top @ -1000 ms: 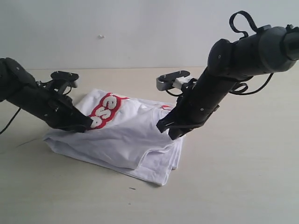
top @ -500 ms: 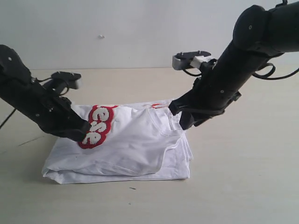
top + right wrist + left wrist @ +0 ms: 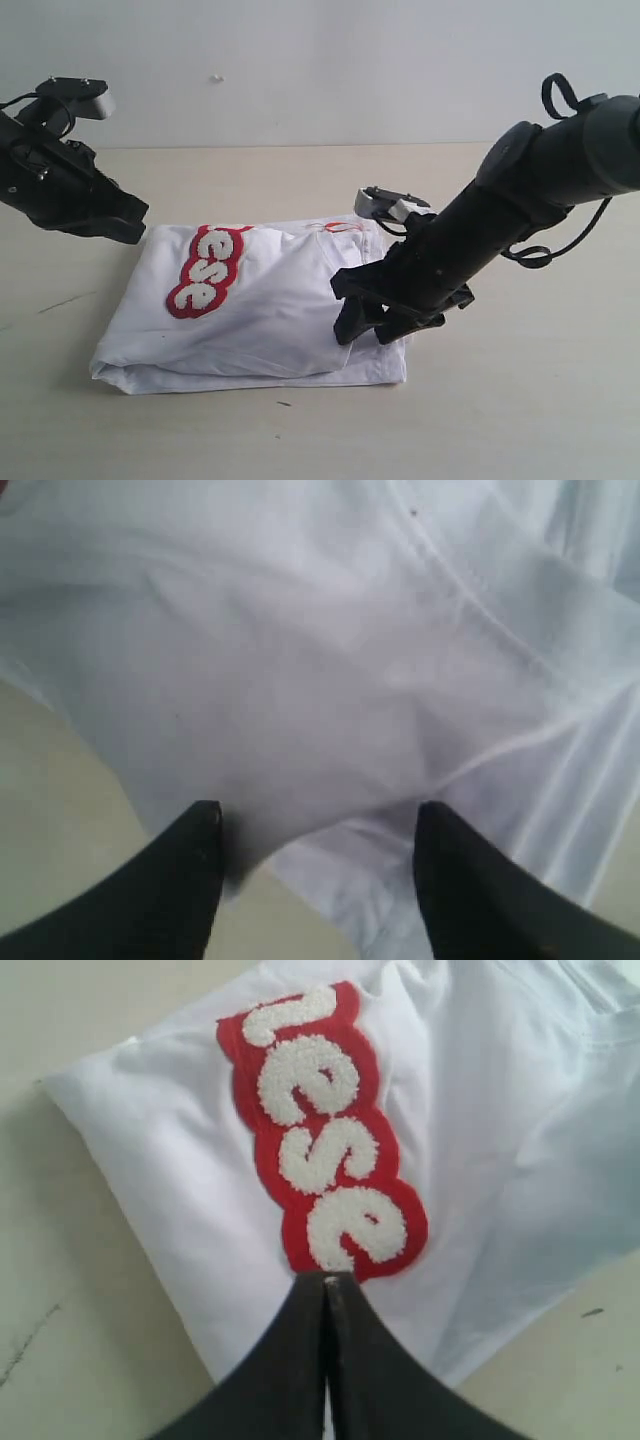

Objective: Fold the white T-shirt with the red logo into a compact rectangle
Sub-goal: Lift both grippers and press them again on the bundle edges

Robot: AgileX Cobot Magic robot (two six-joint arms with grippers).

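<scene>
The white T-shirt (image 3: 270,320) lies folded in a rough rectangle on the table, and the red logo (image 3: 207,268) faces up on its left half. My left gripper (image 3: 135,226) hangs shut and empty just beyond the shirt's left far corner, clear of the cloth. In the left wrist view its tips (image 3: 327,1280) meet above the end of the red logo (image 3: 318,1125). My right gripper (image 3: 368,325) stands open low over the shirt's right front edge. In the right wrist view its fingers (image 3: 320,818) straddle the layered edge of the white T-shirt (image 3: 300,630) without pinching it.
The beige table (image 3: 500,400) extends in front of and to the right of the shirt. A white wall (image 3: 300,60) stands behind. A faint dark scratch (image 3: 62,301) marks the table left of the shirt.
My left gripper has lifted up and to the left, off the logo side of the shirt. My right gripper has opened, let the cloth go and moved to the shirt's right front edge.
</scene>
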